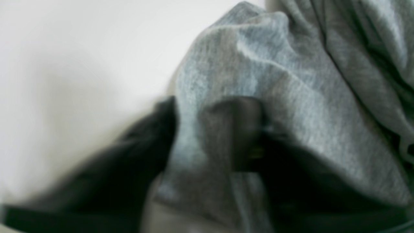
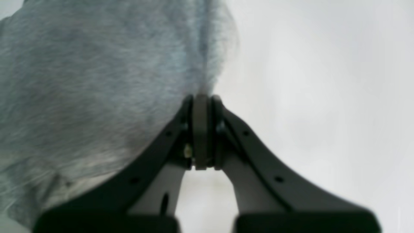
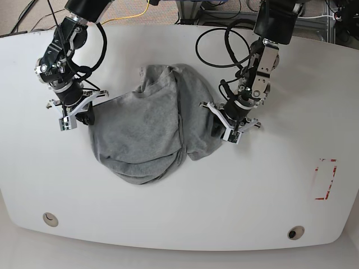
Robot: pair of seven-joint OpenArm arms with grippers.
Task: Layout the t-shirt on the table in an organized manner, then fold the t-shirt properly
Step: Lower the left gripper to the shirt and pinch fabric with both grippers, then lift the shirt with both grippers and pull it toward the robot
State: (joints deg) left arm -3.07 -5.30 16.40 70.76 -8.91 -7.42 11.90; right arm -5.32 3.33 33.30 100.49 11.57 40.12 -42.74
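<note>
You're barely started: the grey t-shirt [image 3: 148,131] lies bunched mid-tabletop [image 3: 235,190], your right fingers [image 3: 76,115] pinched tight on its 3 o'clock edge, left fingers [image 3: 229,124] closing on cloth at 9 o'clock, spreading and folding remain.

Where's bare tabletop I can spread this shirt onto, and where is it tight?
Free: the wide strip of table below the t-shirt, between the two grommet holes, and the stretch right of the right end effector up to the red dashed marking. Crowded: the centre, and the far edge under the cables.
</note>
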